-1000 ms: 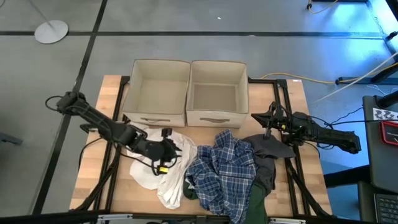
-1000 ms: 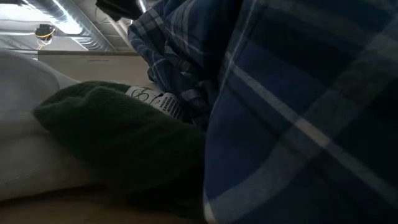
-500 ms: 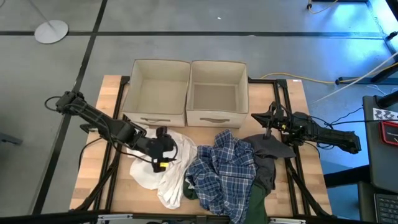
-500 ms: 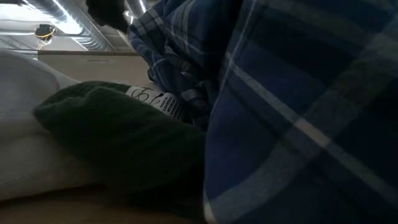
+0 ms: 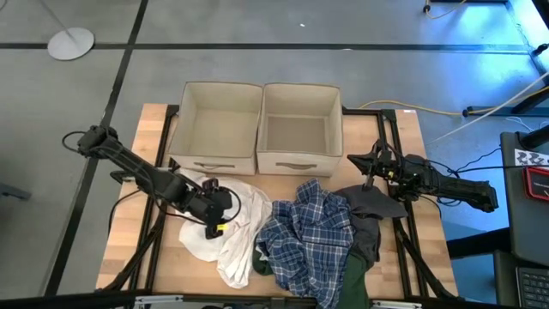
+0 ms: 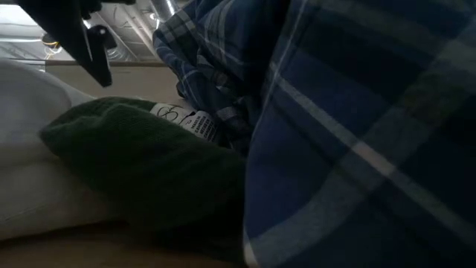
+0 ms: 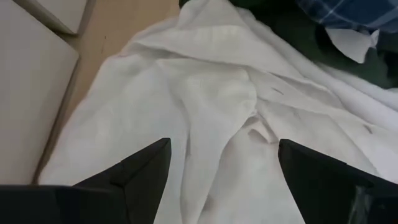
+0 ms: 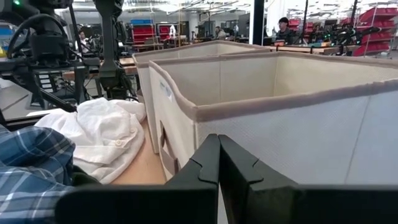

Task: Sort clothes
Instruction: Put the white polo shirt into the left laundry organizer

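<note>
Above the white garment [image 5: 233, 225] on the tabletop [image 5: 130, 225]: left claw [image 5: 214, 206], fingers spread wide and holding nothing. Beside it, blue-and-white plaid garment [image 5: 304, 227] heaped over dark green garment [image 6: 141, 164]; dark grey garment [image 5: 367, 215] at right. Near the beige boxes [image 5: 257, 129]: right claw [image 5: 371, 163], pressed closed, empty.

floor [image 5: 283, 21]: grey, dark lines | red shelves [image 8: 367, 15] | ceiling ducts [image 6: 123, 33]
</note>
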You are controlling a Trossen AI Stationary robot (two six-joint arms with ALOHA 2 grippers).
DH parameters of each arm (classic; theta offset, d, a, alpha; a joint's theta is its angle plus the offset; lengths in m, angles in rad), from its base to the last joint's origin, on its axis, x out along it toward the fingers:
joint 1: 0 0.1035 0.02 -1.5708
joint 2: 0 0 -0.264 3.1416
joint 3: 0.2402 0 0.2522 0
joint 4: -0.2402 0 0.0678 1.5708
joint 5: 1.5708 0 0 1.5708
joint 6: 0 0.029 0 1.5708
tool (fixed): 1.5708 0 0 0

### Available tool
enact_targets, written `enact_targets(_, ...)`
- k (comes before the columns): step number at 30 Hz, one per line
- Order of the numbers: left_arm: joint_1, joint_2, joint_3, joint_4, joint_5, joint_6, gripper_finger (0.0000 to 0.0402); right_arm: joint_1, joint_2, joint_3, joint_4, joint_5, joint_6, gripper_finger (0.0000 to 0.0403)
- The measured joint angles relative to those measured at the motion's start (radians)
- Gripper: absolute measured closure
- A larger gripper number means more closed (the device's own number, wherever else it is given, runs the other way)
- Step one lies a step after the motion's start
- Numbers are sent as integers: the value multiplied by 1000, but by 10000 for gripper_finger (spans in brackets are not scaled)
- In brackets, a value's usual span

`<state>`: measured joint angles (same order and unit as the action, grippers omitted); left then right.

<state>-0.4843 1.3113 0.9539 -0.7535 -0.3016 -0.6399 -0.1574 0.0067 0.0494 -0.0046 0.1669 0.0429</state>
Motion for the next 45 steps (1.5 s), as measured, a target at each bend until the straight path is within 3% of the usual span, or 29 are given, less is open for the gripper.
enact_targets(9,-2,22,-105,183,4,67,115,0,0,0,-31,1,0,397)
enact_targets(30,22,396,-107,278,44,127,121,0,0,1,-48,0,0,397)
enact_targets(35,23,412,-106,283,37,120,161,0,0,1,-48,0,0,397)
enact_targets(45,22,413,-108,276,36,121,295,0,0,1,-49,0,0,397)
